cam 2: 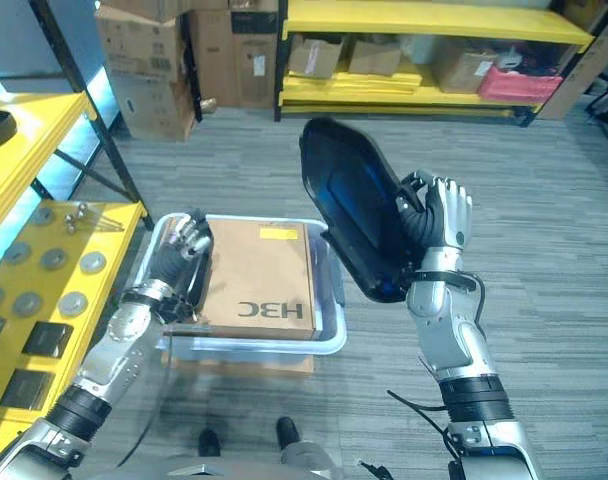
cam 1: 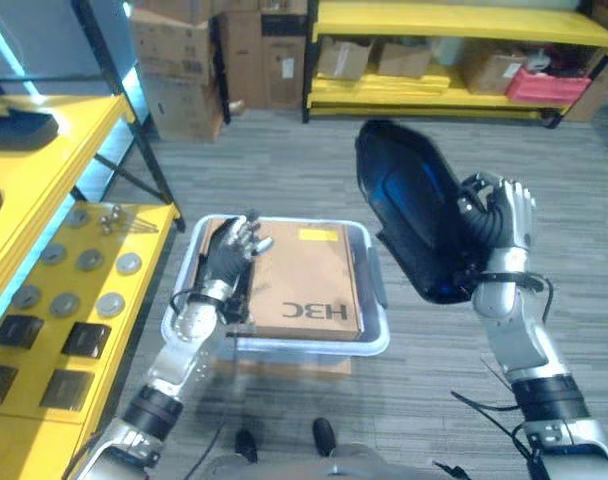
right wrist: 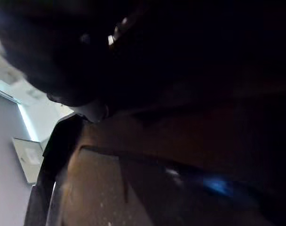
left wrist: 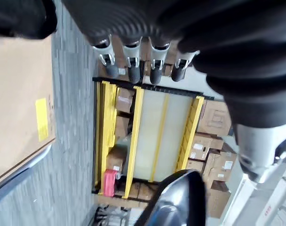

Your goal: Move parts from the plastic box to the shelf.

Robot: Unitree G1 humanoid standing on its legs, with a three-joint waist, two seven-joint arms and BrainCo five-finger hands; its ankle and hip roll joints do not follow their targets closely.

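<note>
You can see your right hand (cam 1: 499, 215) up in the air, to the right of the clear plastic box (cam 1: 376, 300). Its fingers are curled round the edge of a big, shiny black curved plastic part (cam 1: 409, 205), which tilts up over the grey floor (cam 1: 284, 160). Your left hand (cam 1: 227, 258) moves with straight fingers over the box's left part, above a flat brown cardboard box (cam 1: 309, 280) that lies inside. The yellow metal shelf (cam 1: 44, 330) stands on the left, with round silver discs (cam 1: 89, 260) and black square pieces (cam 1: 84, 340) on it.
</note>
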